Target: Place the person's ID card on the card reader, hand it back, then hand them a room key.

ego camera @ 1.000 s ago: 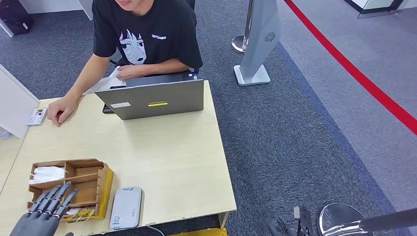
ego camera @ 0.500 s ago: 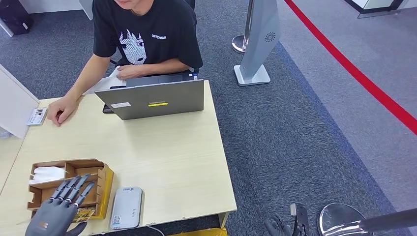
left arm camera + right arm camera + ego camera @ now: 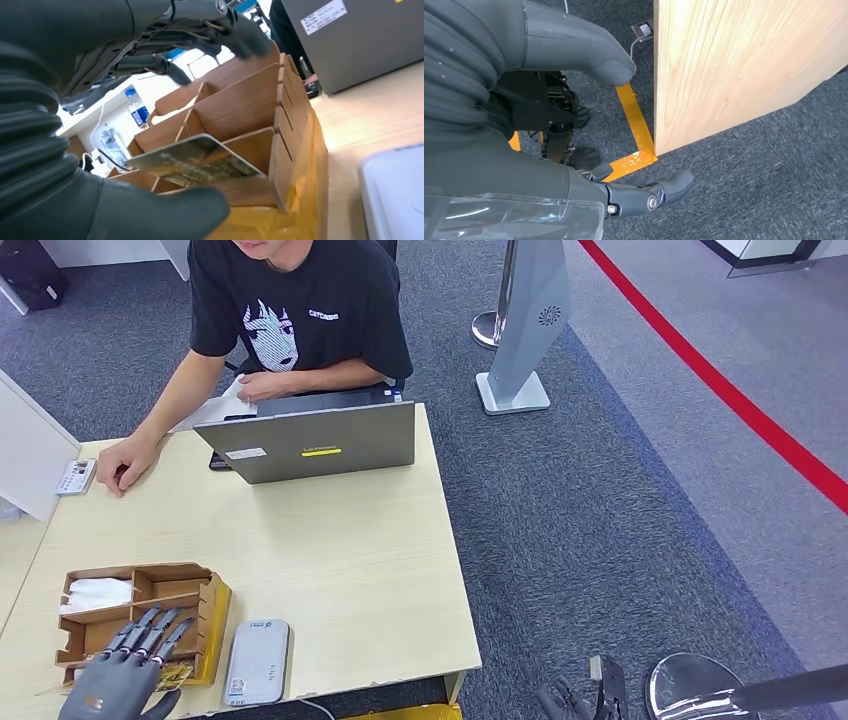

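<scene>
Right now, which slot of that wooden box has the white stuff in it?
The far-left compartment of the wooden box, the one toward the person, holds the white stuff. The neighbouring slots look bare, and the left hand hovers over the near ones.

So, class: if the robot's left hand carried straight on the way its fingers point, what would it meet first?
Probably the wooden organizer: the left hand hovers over its near end, fingers pointing away and to the right, toward the empty far-right compartment. A card lies just below; height above the dividers is unclear.

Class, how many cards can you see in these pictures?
2. One card lies beside the person's hand; another card sits in the wooden box beneath the left hand. More may be hidden.
</scene>
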Controlling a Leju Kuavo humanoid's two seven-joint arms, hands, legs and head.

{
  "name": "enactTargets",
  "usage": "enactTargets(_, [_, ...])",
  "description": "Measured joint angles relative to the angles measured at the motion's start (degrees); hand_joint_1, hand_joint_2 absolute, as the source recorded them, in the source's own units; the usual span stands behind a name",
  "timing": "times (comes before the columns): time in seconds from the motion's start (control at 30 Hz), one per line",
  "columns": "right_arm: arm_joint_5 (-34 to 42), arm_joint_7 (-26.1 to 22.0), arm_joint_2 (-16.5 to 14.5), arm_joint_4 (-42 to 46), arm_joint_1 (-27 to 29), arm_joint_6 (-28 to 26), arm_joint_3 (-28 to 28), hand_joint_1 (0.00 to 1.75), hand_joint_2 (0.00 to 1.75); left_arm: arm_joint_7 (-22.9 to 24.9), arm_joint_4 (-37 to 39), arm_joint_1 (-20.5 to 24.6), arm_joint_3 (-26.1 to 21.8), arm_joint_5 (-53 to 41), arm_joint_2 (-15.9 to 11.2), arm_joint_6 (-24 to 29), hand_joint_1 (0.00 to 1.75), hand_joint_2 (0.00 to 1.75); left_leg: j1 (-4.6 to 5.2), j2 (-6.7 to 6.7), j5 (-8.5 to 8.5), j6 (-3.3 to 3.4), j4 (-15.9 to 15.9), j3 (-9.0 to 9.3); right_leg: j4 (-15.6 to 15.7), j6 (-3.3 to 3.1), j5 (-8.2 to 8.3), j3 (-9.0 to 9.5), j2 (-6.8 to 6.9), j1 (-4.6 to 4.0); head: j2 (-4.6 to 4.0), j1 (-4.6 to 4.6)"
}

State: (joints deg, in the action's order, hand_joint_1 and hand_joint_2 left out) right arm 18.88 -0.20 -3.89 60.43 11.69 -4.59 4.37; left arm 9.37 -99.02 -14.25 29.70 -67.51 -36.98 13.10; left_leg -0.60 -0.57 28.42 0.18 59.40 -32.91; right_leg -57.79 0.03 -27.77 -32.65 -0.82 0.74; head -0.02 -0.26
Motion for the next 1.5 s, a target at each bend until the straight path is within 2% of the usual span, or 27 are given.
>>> enactTargets(0.37, [-0.96,0.19,0.0,0.89,0.85,-0.64,0.07,0.0,1.75,2.57,-3.79,-0.5,-1.07,-2.1,0.46,-0.01,1.75,1.75,0.01,0.0,0.0,0.0,0.0,0.0,0.0,0.0,0.0,0.0,-0.01,0.0,0.0,-0.01])
enactTargets(0.73, [-2.16,0.53,-0.14,1.47,1.16,-0.62,0.6,0.0,1.75,1.74,-6.63,-0.67,-4.01,-3.99,2.54,0.91,1.72,1.75,0.01,0.0,0.0,0.0,0.0,0.01,0.0,0.0,0.0,0.0,0.0,0.0,-0.01,0.0])
enactTargets(0.77, [-2.32,0.53,-0.2,1.56,1.18,-0.6,0.71,0.0,1.75,1.21,-7.03,-0.58,-4.36,-4.15,2.92,0.9,1.39,1.75,0.01,0.0,0.0,0.0,0.0,0.01,0.0,0.0,0.0,0.0,0.0,0.0,-0.01,0.0])
enactTargets(0.87, [-2.92,0.53,-0.38,1.76,1.27,-0.47,1.0,0.0,1.75,-0.3,-8.22,-0.36,-5.43,-4.47,4.01,0.89,0.11,1.75,0.01,0.0,0.0,0.0,0.0,0.01,0.0,0.0,0.0,0.0,-0.01,0.0,-0.01,0.01])
enactTargets(0.9, [-3.01,0.53,-0.42,1.79,1.3,-0.41,1.04,0.0,1.75,-0.6,-8.52,-0.32,-5.71,-4.51,4.3,0.89,0.0,1.75,0.02,0.0,0.0,0.0,0.0,0.01,0.0,0.0,0.0,0.0,-0.01,0.0,-0.01,0.0])
enactTargets(1.27, [-3.21,0.52,-0.8,1.85,1.36,-0.03,1.44,0.0,1.75,-3.87,-9.36,-0.71,-6.82,-2.58,6.21,0.89,0.0,1.75,0.01,0.0,0.0,0.0,0.0,0.0,0.0,0.0,0.0,0.0,-0.01,0.0,-0.01,0.0])
enactTargets(1.5, [-3.94,0.51,-0.85,1.89,1.18,0.42,1.81,0.0,1.75,-5.48,-8.48,-1.42,-4.21,-0.2,5.14,-0.91,0.0,1.75,0.01,0.0,0.0,0.0,0.0,0.0,0.0,0.0,0.0,0.0,-0.01,0.0,-0.01,0.0])
